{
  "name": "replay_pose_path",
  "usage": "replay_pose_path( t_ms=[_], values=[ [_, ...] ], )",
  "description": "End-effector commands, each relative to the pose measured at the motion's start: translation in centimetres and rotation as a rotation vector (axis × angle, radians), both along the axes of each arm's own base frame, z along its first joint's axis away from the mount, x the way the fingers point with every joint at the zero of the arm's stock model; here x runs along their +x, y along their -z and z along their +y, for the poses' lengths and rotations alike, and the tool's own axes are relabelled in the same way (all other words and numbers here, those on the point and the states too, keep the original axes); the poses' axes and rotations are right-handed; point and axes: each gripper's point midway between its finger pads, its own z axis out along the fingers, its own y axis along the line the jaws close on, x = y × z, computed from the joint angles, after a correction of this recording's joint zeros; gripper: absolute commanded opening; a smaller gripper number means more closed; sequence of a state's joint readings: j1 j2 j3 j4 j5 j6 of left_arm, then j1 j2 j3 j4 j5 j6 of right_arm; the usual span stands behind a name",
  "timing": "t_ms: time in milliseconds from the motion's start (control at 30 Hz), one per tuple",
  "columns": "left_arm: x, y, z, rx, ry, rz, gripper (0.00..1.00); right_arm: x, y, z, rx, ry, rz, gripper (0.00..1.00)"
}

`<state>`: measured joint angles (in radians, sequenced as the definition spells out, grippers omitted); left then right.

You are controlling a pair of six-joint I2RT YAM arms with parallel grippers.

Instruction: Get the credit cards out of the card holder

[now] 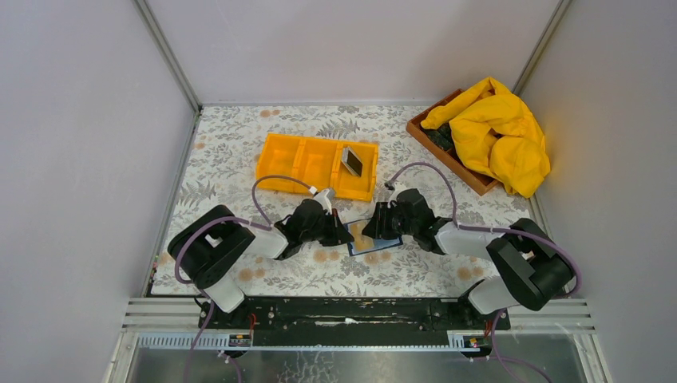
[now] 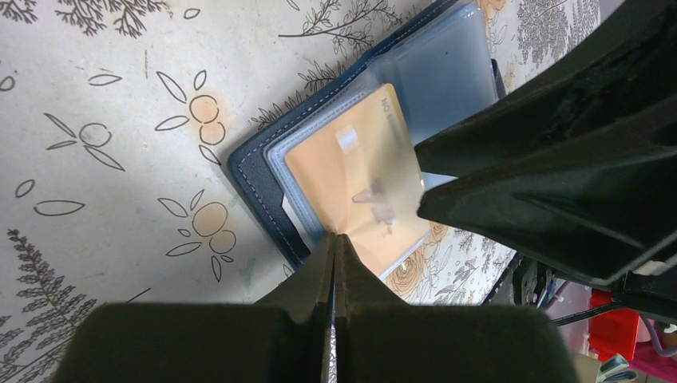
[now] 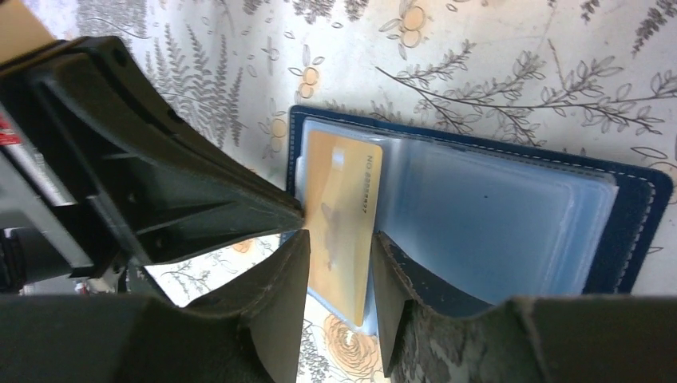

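Note:
The card holder (image 1: 375,242) lies open on the table between both grippers, dark blue with clear sleeves. It also shows in the left wrist view (image 2: 254,177) and the right wrist view (image 3: 635,215). A tan-orange credit card (image 3: 342,203) sits in its left sleeve and shows in the left wrist view (image 2: 351,179) too. My left gripper (image 2: 334,239) is shut, its tips touching the sleeve's edge beside that card. My right gripper (image 3: 339,267) is open, its fingertips near the card's right edge. A grey credit card (image 1: 351,160) lies in the orange tray's right compartment.
The orange three-compartment tray (image 1: 307,158) stands behind the grippers. A brown box (image 1: 431,140) holding a yellow cloth (image 1: 499,132) sits at the back right corner. Grey walls close in the table on the left, right and back.

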<state>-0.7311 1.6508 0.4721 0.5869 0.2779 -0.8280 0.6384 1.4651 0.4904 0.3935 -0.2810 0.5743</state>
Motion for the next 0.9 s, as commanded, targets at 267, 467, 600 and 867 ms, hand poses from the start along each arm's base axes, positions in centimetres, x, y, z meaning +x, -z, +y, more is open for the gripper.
replay_pose_path(
  t_ms=[267, 467, 600, 867],
  values=[
    [-0.3, 2.3, 1.1, 0.082, -0.010, 0.046, 0.00, -0.4, -2.9, 1.5, 0.100, -0.066, -0.050, 0.40],
    [-0.2, 2.4, 1.1, 0.084, -0.009, 0.046, 0.00, -0.7, -3.0, 1.8, 0.116, -0.084, -0.041, 0.40],
    [-0.1, 2.5, 0.9, 0.083, -0.005, 0.050, 0.00, -1.1, -3.2, 2.3, 0.147, -0.109, -0.030, 0.40],
    [-0.1, 2.7, 0.9, 0.085, -0.004, 0.055, 0.00, -1.4, -3.3, 2.6, 0.164, -0.134, -0.021, 0.37]
  ],
)
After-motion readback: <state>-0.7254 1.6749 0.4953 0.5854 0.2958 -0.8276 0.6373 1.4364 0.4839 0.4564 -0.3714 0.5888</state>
